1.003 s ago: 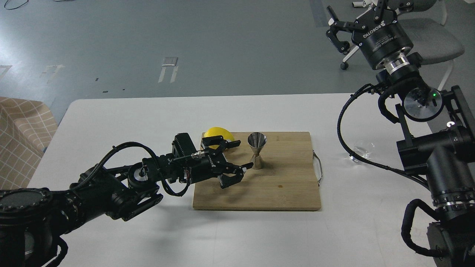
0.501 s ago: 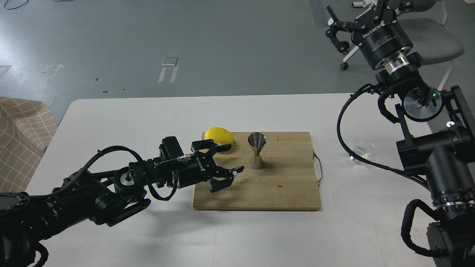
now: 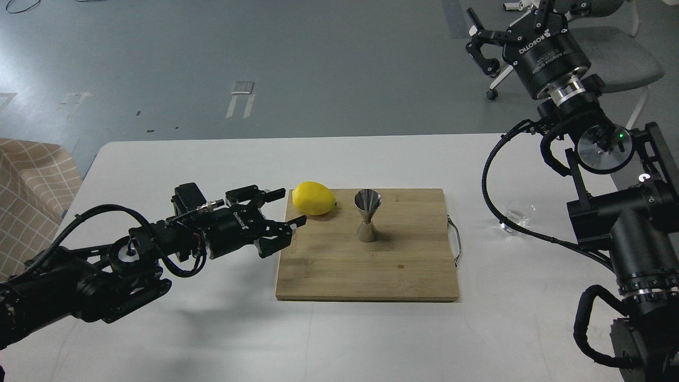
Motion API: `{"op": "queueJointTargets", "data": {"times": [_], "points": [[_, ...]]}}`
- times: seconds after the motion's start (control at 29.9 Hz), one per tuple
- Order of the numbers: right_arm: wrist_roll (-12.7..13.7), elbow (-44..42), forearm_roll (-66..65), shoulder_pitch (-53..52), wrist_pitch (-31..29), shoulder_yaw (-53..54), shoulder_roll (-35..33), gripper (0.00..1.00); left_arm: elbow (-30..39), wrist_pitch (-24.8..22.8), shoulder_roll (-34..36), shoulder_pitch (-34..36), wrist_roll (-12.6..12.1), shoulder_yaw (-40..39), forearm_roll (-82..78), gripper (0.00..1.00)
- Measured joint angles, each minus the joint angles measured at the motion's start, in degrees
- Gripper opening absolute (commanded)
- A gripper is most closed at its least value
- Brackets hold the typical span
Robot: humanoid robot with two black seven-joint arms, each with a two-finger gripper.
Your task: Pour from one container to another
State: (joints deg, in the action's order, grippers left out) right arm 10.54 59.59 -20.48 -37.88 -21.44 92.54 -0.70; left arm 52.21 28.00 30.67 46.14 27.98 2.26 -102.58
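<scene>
The steel jigger [image 3: 367, 215] stands upright on the wooden cutting board [image 3: 403, 265], near its back middle. The clear glass cup [image 3: 517, 217] sits on the white table to the right of the board, partly behind a black cable of my right arm. My left gripper [image 3: 290, 208] hangs open and empty just off the board's left edge, well left of the jigger. My right gripper [image 3: 501, 32] is raised high at the top right, open and empty, far above the glass cup.
A yellow lemon [image 3: 314, 198] lies at the board's back left corner, close to my left gripper's fingers. The board has a metal handle [image 3: 454, 239] on its right side. A tan checked cloth [image 3: 32, 191] and an office chair [image 3: 620, 58] flank the table.
My left arm has pulled back to the left, away from the jigger, and its open gripper now sits off the board's edge. The lemon is uncovered. The right arm stays still.
</scene>
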Motion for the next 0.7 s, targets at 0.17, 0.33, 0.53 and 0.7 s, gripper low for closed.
{"op": "queueJointTargets", "data": {"times": [0.17, 0.33, 0.53, 0.7], "points": [[0.00, 0.00, 0.00, -0.01, 0.00, 0.00, 0.14, 1.00, 0.01, 0.00, 4.18, 0.00, 0.02, -2.62, 11.44, 0.80], [0.00, -0.13, -0.01, -0.05, 0.00, 0.00, 0.22, 1.00, -0.06, 0.00, 5.83, 0.78, 0.00, -7.75, 27.49, 0.80], [-0.02, -0.18, -0.08, -0.05, 0.02, 0.00, 0.49, 1.00, 0.06, -5.29, 3.83, 1.07, 0.01, -18.84, 43.81, 0.87], [-0.02, -0.26, -0.14, -0.07, 0.23, -0.03, 0.44, 1.00, -0.16, -21.28, 0.61, 1.03, 0.02, -30.99, 56.62, 0.98]]}}
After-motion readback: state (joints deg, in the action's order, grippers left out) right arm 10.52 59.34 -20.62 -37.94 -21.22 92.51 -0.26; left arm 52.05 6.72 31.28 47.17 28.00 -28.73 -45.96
